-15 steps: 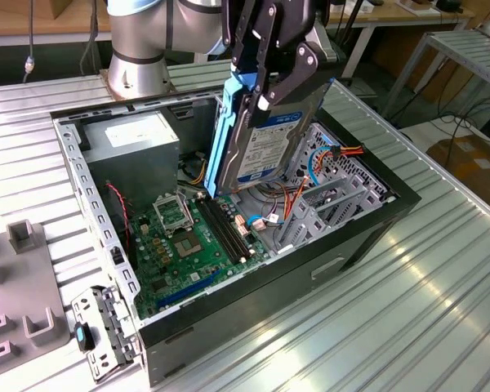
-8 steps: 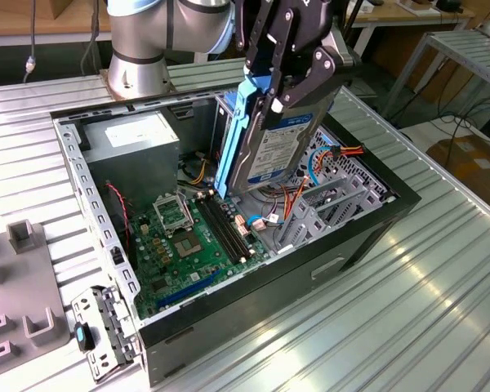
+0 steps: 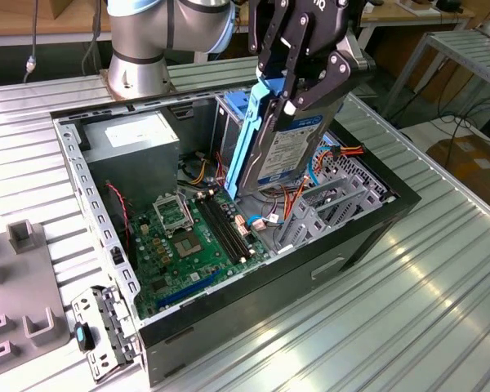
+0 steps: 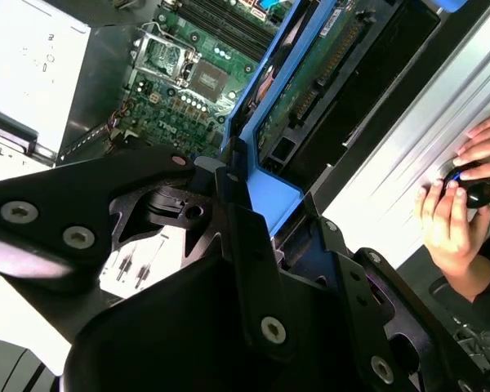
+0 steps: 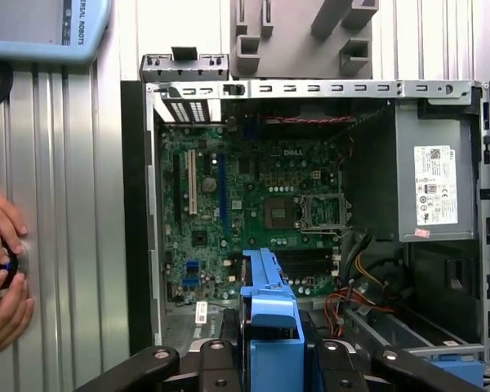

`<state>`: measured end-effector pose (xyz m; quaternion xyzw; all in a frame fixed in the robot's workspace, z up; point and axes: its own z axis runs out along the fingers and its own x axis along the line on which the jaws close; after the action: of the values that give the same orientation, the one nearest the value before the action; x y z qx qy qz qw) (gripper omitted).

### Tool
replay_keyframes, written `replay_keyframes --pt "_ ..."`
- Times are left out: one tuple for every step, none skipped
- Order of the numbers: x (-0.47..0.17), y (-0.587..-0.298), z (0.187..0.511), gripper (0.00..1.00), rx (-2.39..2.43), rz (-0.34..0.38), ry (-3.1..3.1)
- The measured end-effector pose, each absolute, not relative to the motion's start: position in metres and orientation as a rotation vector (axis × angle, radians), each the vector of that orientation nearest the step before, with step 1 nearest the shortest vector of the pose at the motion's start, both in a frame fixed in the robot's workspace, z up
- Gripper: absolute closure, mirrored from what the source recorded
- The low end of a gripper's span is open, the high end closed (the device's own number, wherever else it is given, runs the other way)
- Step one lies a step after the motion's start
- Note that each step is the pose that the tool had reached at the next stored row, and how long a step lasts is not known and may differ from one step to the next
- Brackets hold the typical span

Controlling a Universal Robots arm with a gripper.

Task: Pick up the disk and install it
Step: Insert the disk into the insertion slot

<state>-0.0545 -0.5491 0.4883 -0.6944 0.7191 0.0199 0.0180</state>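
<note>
Gripper [image 3: 300,96] clamped on disk [image 3: 287,155], held on edge. Judgement: descend squarely, avoiding the cables [image 3: 294,200] beneath.

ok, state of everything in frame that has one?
gripper, shut on the disk.
disk, held on edge, tilted, over the open case, not seated in a bay.
computer case, lying on its side, side panel off.
power supply, mounted inside the case.
drive cage, mounted inside the case.
hand, resting on the table beside the case.
</note>
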Motion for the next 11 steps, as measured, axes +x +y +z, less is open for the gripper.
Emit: replay_keyframes --pt "-0.052 -0.549 0.488 0.63 -2.157 0.061 2.233" --pt "-0.049 -0.550 0.487 0.63 -2.157 0.061 2.233" --pt "-0.047 -0.550 0.487 0.63 -2.157 0.061 2.233" --pt "-0.045 -0.550 0.487 0.63 -2.157 0.061 2.233" --pt "-0.042 -0.550 0.487 0.63 -2.157 0.061 2.233" --pt "-0.040 -0.550 0.487 0.63 -2.157 0.061 2.233" --pt "-0.037 -0.550 0.487 0.63 -2.157 0.061 2.233" --pt "-0.035 -0.550 0.486 0.63 -2.157 0.061 2.233" --pt "-0.033 -0.550 0.486 0.63 -2.157 0.061 2.233" --pt "-0.030 -0.550 0.486 0.63 -2.157 0.061 2.233" --pt "-0.028 -0.550 0.486 0.63 -2.157 0.061 2.233"
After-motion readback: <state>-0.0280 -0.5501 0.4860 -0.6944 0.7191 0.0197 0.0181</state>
